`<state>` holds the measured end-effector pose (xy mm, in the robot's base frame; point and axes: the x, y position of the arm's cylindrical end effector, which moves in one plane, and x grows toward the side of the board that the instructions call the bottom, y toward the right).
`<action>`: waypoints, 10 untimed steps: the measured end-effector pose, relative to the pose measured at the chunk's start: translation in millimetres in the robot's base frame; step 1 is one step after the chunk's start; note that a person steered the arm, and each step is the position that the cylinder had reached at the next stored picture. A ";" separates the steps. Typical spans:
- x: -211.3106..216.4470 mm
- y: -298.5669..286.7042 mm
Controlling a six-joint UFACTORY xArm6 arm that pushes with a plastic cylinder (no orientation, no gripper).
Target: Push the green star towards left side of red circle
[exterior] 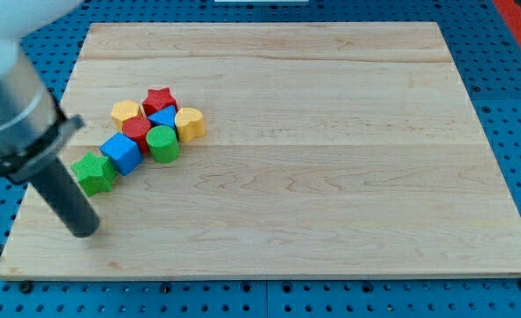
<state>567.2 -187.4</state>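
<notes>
At the view's lower left my tip (84, 231), a plain dark rod end with no fingers to spread or pinch, rests on the pale wooden board (331, 177) just below the ridged green star-shaped block (94, 171). The approach looks complete; next I judge a push up and rightward. The star touches the blue cube (122, 153), which lies between it and the red round block (137, 131), so a detour seems likely.
</notes>
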 end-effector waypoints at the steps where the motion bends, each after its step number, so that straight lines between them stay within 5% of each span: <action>1: -32.7 2.5; 3: -80.9 -25.7; 6: -47.0 -71.3; 7: -71.6 -86.5; 10: -120.8 -53.7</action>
